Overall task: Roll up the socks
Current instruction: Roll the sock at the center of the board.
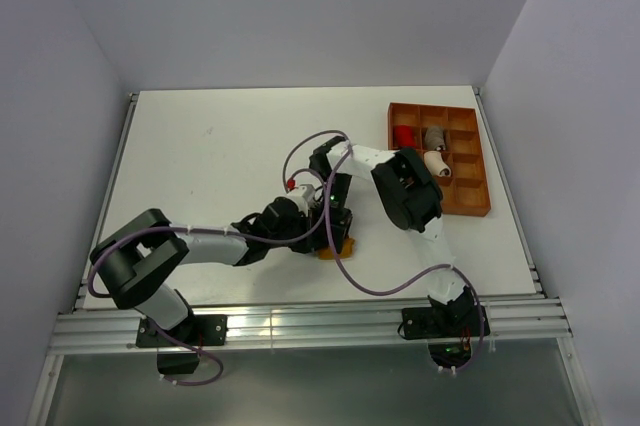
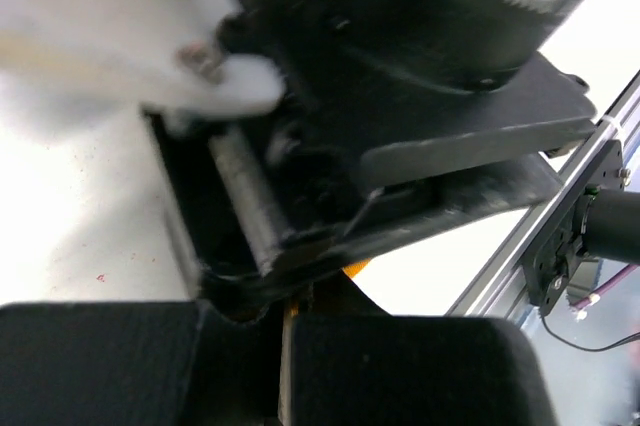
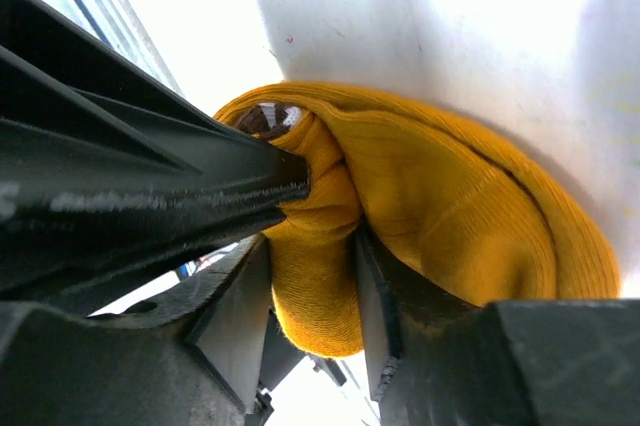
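Socks: only the mustard sock [image 3: 450, 206] is visible outside the box, and I cannot find the striped one. It lies bunched on the white table [image 1: 220, 156], near the front centre, where both arms meet low over it. The right gripper [image 3: 305, 281] is opening around a thick fold of it between its pads. The left gripper [image 2: 287, 336] is fully closed, with its narrow tip pressed in at the open cuff. This looks like tucking or catching the cuff edge. Whether it pinches any fabric is hidden. The roll looks partly formed, not finished.
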You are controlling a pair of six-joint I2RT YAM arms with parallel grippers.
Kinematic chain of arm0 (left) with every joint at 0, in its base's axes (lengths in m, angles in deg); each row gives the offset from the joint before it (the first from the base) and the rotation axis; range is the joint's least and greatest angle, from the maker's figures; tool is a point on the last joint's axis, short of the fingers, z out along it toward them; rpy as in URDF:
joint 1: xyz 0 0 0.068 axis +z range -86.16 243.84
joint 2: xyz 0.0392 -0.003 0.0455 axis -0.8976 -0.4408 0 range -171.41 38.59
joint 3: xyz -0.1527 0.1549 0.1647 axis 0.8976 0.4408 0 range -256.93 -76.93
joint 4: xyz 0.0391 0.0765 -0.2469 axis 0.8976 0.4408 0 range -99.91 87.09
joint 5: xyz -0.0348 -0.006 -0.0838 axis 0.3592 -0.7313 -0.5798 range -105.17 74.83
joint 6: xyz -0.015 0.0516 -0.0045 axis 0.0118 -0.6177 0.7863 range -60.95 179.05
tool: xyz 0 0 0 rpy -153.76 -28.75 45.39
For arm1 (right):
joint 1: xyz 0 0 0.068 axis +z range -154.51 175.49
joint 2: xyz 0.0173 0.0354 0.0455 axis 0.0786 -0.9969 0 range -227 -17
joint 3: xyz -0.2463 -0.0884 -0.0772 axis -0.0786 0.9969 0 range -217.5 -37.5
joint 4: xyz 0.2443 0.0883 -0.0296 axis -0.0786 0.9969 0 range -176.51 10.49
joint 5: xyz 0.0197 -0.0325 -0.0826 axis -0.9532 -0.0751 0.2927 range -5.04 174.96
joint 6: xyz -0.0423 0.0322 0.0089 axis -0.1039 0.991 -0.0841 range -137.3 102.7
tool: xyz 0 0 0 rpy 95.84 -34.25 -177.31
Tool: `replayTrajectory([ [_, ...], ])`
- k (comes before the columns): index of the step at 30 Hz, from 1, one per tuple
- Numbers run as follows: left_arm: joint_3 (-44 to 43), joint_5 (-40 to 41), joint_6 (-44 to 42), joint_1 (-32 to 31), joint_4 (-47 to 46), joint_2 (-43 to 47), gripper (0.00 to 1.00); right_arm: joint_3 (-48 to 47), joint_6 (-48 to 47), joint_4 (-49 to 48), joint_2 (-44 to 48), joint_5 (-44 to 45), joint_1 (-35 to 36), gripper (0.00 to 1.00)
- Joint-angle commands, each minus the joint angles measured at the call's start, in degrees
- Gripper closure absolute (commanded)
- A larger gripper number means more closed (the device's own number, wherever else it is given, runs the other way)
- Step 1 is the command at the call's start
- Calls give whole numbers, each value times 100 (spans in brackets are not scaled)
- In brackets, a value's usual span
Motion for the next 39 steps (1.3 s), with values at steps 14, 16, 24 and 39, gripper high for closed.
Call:
replayTrajectory([
  [14, -693, 196, 389, -116, 1764, -587, 100, 994, 349, -2457, 1377, 301, -695, 39],
  [16, -755, 188, 433, -108, 1879, -649, 100, 1029, 341, -2440, 1526, 196, -827, 37],
  [24, -658, 135, 582, 24, 1887, -658, 100, 1266, 411, -2554, 1939, -51, -1152, 36],
  [39, -948, -673, 337, 648, 2617, -948, 100, 2907, 86, -3704, 3863, -350, -2119, 36],
])
